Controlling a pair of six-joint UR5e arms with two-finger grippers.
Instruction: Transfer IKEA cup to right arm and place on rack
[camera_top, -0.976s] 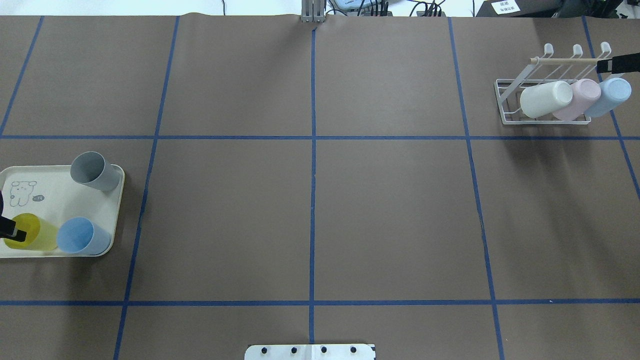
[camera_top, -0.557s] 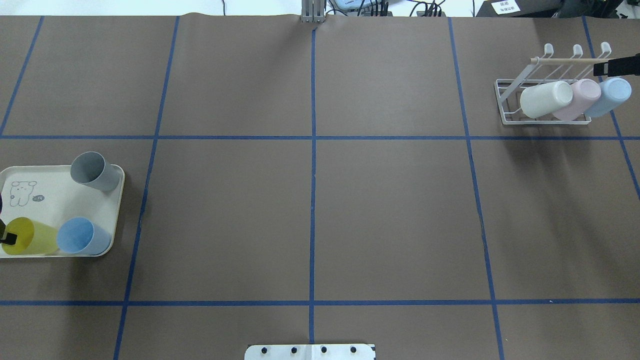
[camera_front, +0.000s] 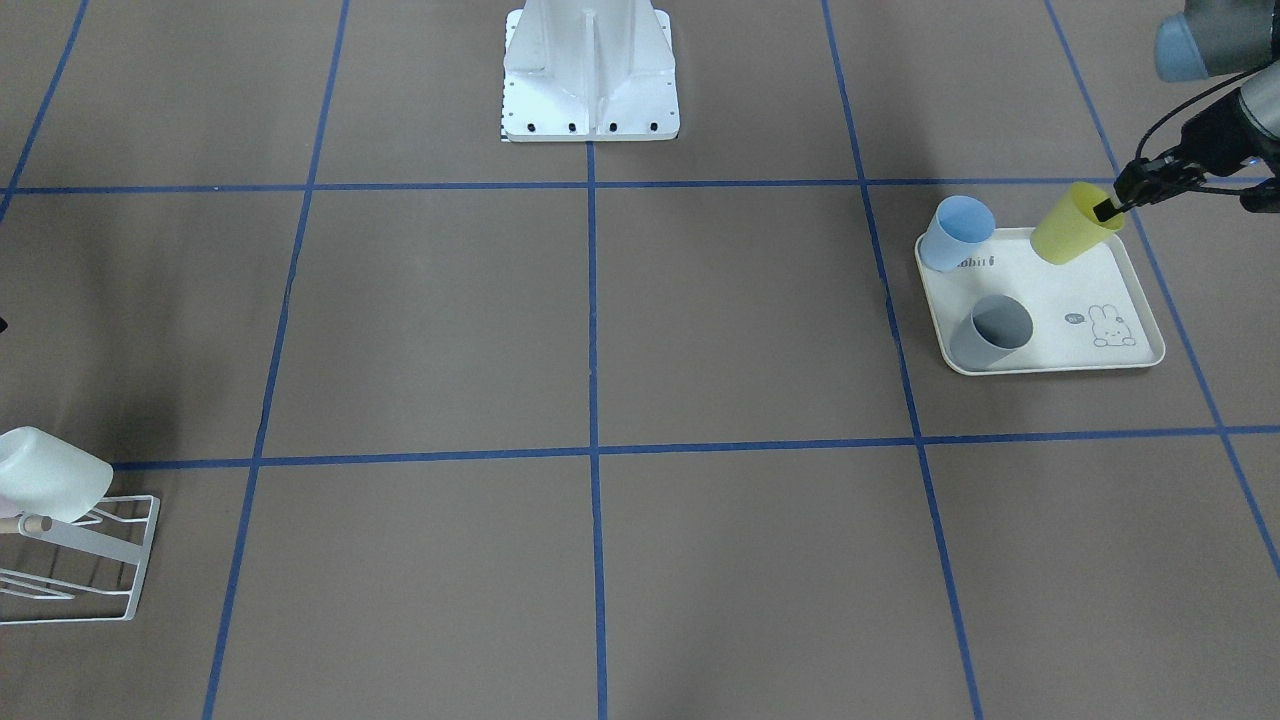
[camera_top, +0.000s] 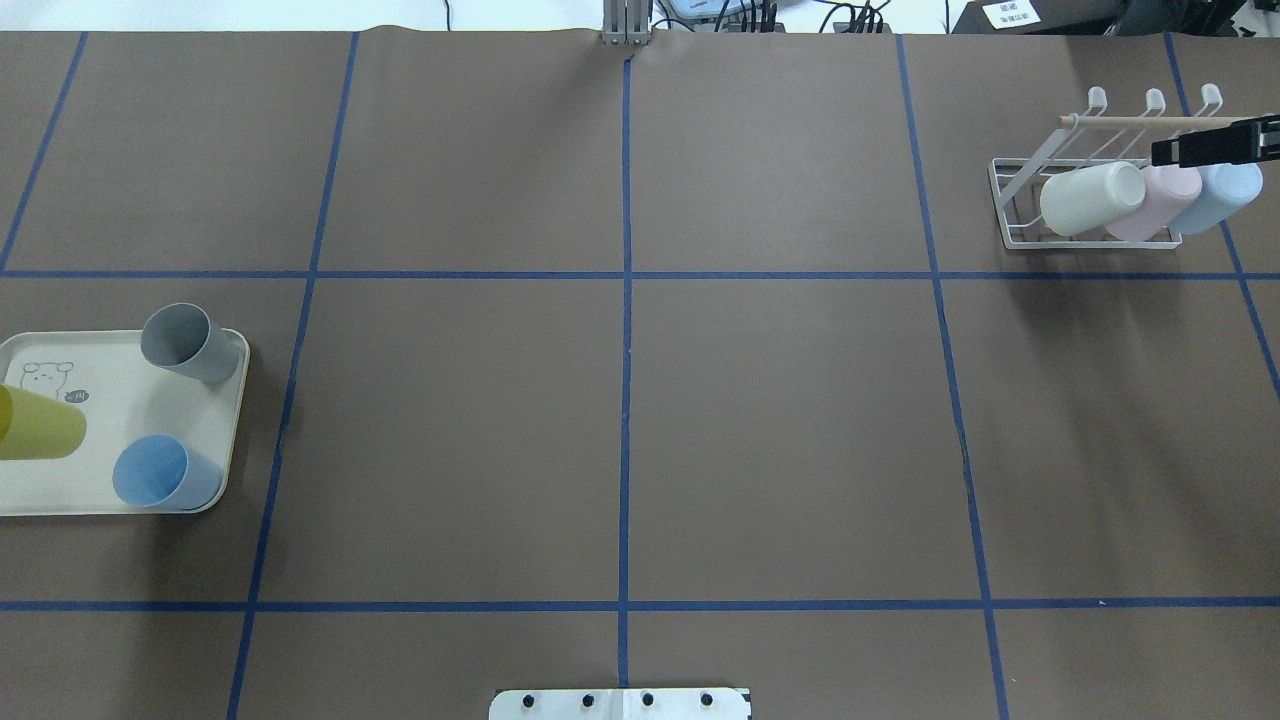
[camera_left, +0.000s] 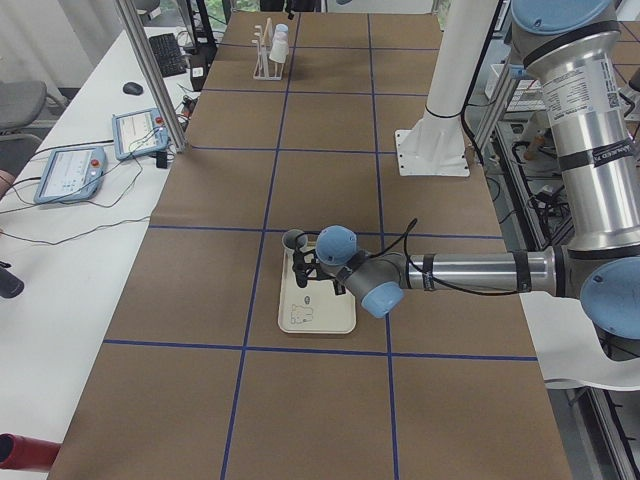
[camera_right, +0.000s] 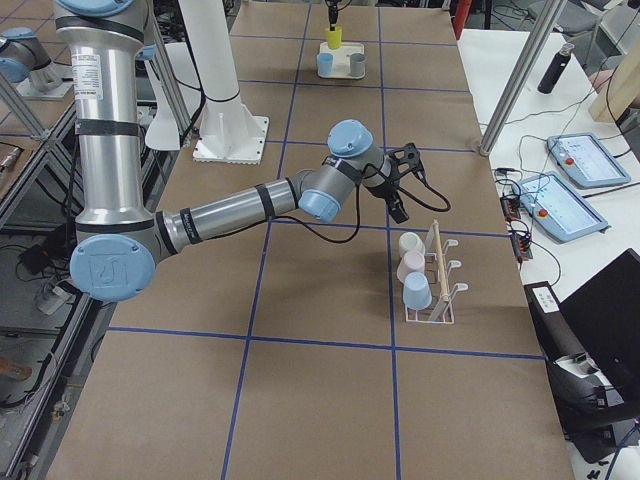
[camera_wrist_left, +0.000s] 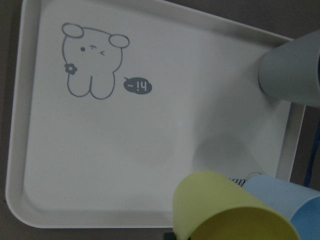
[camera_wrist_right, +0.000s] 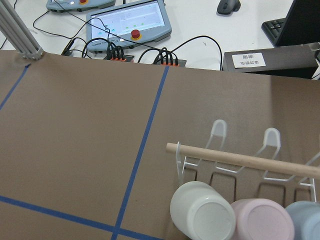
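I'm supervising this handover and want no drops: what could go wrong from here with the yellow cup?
1. The left claw pinches the yellow cup only at its rim, and the cup hangs tilted; it may slip in transit.
2. The blue cup stands close by on the tray; a sideways move might knock it.
3. The right claw hovers by the rack and could snag its dowel.

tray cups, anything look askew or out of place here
Only the yellow cup: it leans steeply over the tray corner, pinched at its rim by the left gripper, apparently lifted rather than standing. That fits a pickup, not a spill. The blue cup and grey cup stand upright on the tray.
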